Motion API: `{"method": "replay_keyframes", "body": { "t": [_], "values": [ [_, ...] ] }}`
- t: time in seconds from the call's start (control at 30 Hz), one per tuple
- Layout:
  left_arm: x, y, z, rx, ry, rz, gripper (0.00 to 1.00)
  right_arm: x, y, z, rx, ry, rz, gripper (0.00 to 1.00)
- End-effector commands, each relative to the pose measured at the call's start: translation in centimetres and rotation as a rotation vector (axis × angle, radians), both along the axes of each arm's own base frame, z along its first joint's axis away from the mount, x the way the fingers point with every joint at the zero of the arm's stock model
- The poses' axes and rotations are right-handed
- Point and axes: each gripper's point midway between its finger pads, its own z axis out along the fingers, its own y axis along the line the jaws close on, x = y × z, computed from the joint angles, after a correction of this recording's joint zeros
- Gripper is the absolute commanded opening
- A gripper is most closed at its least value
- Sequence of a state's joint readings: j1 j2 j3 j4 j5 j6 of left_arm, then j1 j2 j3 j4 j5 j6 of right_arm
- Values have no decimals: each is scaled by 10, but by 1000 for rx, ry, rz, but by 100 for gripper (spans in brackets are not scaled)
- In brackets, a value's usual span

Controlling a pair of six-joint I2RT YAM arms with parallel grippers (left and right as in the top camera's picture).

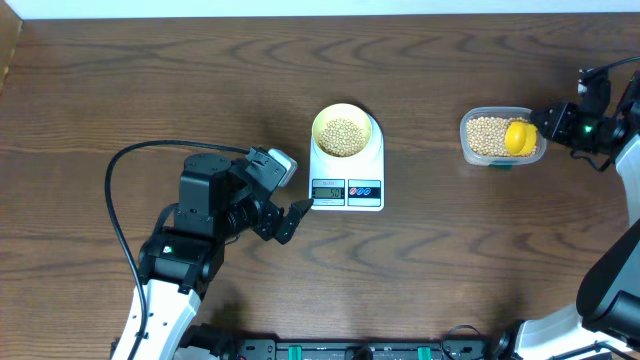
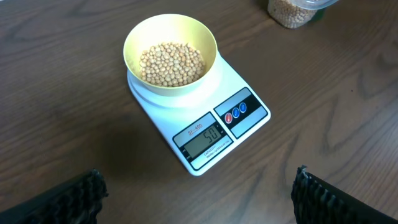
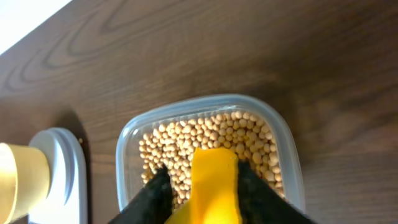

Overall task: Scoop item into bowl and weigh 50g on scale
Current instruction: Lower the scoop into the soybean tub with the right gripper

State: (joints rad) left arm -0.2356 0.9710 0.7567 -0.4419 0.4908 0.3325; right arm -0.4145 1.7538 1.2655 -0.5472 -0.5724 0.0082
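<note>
Sitting in the bowl atop the scale, beans look tiny, light, hard, apt to roll — best taken w/ the scoop by its handle. Right fingers grip scoop in container; left fingers wide, empty.

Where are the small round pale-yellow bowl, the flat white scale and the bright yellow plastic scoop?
pale-yellow bowl (image 2: pixel 168 28): left wrist view, bare inner wall.
white scale (image 2: pixel 160 118): left wrist view, top beside the display.
yellow scoop (image 3: pixel 214 180): right wrist view, its middle.
</note>
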Motion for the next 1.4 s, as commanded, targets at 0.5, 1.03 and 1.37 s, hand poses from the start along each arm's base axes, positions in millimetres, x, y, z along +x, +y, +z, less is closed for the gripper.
{"method": "replay_keyframes", "body": {
  "t": [0.5, 1.03, 1.37],
  "values": [
    [0, 2, -4, -1, 15, 18, 98, -3, -10, -4, -51, 25, -41, 85],
    [0, 2, -4, -1, 15, 18, 98, -3, -9, -4, 54, 76, -161, 88],
    [0, 2, -4, -2, 14, 18, 98, -4, -4, -3, 201, 135, -284, 94]
  ]
}}
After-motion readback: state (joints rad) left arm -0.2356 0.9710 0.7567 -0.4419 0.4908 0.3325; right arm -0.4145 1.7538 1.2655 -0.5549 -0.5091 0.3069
